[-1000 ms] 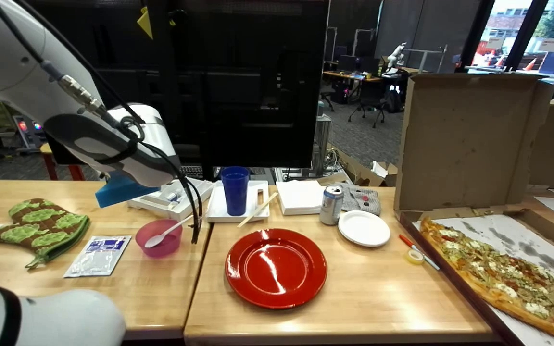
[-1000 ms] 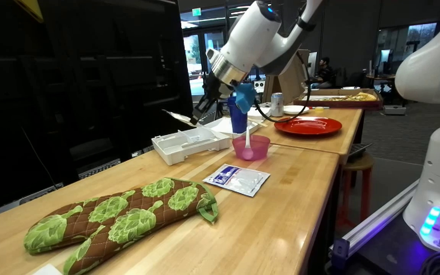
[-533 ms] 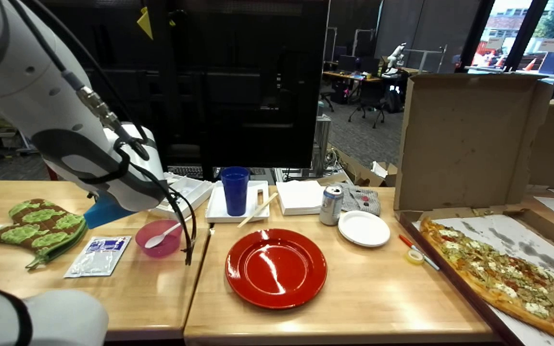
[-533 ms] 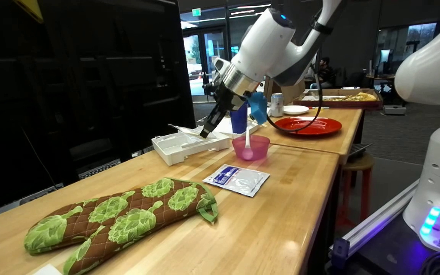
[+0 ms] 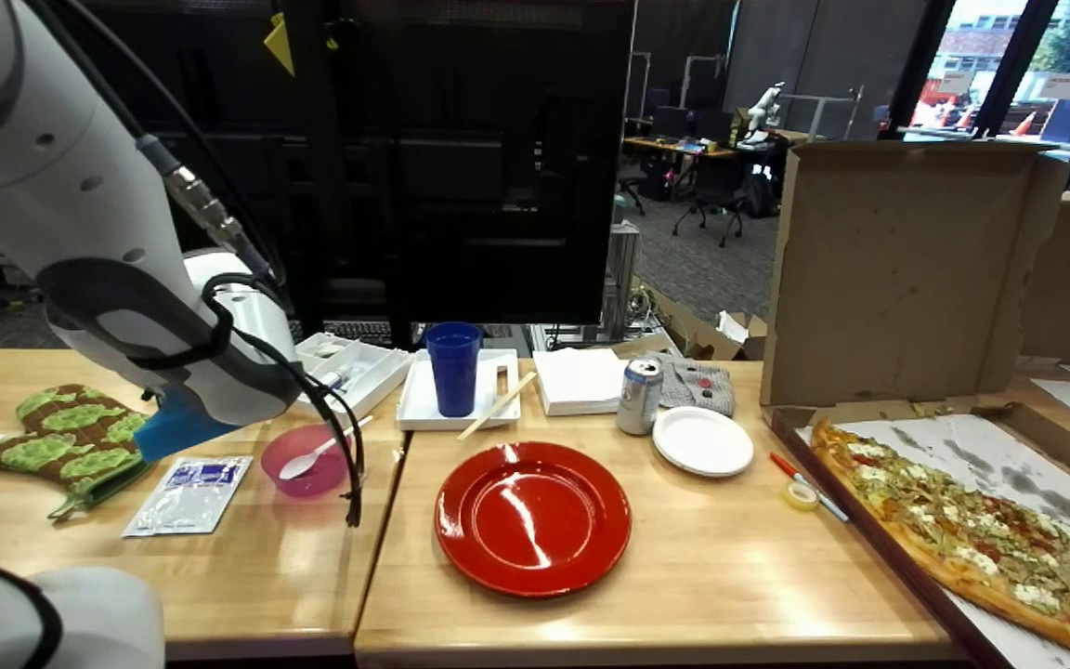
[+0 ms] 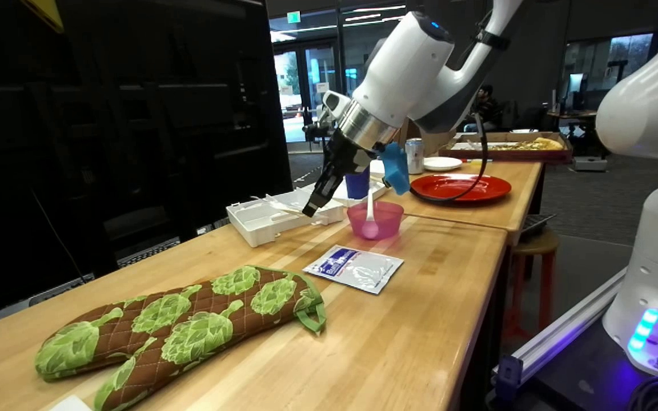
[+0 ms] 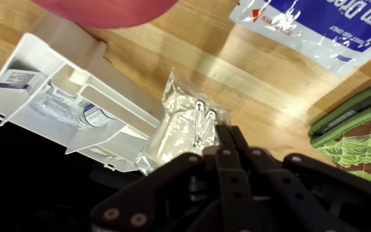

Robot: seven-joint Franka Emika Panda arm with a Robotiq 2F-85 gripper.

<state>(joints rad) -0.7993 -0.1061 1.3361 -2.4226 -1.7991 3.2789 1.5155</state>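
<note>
In the wrist view my gripper (image 7: 229,128) is shut, its fingertips pinching the edge of a clear plastic bag (image 7: 175,135). Inside the bag are safety pins (image 7: 199,120) and a pale cloth-like bundle. An exterior view shows the gripper (image 6: 309,210) low over the table, beside the white compartment box (image 6: 260,231); the bag is mostly hidden behind the fingers there. That box (image 7: 95,72) holds a small bottle (image 7: 93,116) and packets. A foil burn-dressing packet (image 6: 354,268) and a pink bowl (image 6: 386,220) with a white spoon (image 6: 370,217) lie nearby.
A brown-green oven mitt (image 6: 180,325) lies on the table. A blue cup (image 5: 454,372) stands on a white tray (image 5: 414,413), near a red plate (image 5: 535,520). A can (image 5: 640,400), a white plate (image 5: 702,442) and an open pizza box (image 5: 906,279) stand farther along.
The arm has come down, carrying the bag from above the white box toward the table on the box's oven-mitt side. The motion slows in the last half second. The grip is unchanged.
</note>
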